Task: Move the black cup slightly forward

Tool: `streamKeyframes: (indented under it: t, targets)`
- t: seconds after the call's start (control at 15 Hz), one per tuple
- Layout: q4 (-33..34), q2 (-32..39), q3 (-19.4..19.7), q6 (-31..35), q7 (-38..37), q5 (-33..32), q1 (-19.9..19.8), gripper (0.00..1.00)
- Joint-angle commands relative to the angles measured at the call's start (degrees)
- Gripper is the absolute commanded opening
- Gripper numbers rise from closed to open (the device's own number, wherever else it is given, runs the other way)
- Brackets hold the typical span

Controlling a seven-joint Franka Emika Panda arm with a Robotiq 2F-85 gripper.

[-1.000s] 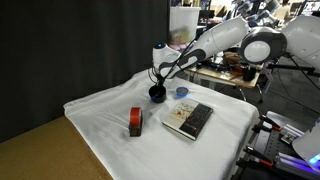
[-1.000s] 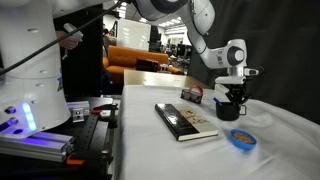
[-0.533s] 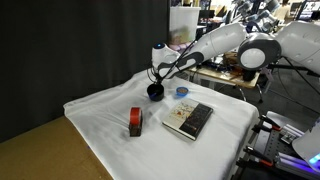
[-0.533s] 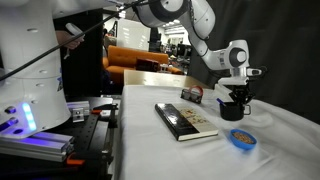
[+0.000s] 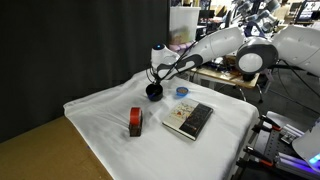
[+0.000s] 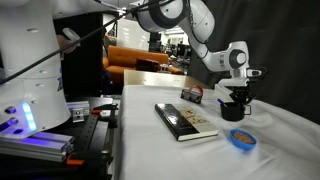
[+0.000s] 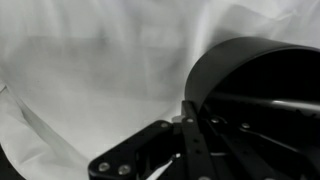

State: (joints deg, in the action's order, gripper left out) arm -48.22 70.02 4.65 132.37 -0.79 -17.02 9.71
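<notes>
The black cup sits at the back of the white-clothed table; in the exterior view from the other side it stands past the book. My gripper comes down from above and is shut on the cup's rim, as both exterior views show. In the wrist view the cup fills the right side, with one finger pressed against its wall. The cup rests on or just above the cloth; I cannot tell which.
A red-and-black tape dispenser stands near the front of the cloth, also visible in an exterior view. A book lies to the right of it. A small blue bowl lies beside the cup. Black curtain behind; cluttered desks beyond the table.
The gripper and the cup in it have shifted a little across the cloth, away from the book and bowl. Nothing else has moved.
</notes>
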Motion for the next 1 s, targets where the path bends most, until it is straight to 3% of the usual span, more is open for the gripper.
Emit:
streamKeyframes:
  t: [0.0, 0.87, 0.93]
  targets:
    - [1.5, 1.0, -0.4, -1.1, 1.5, 1.3, 0.2, 0.01]
    - [0.8, 0.6, -1.8, -1.1, 1.4, 0.3, 0.2, 0.01]
    - [0.8, 0.6, -1.8, -1.1, 1.4, 0.2, 0.3, 0.04]
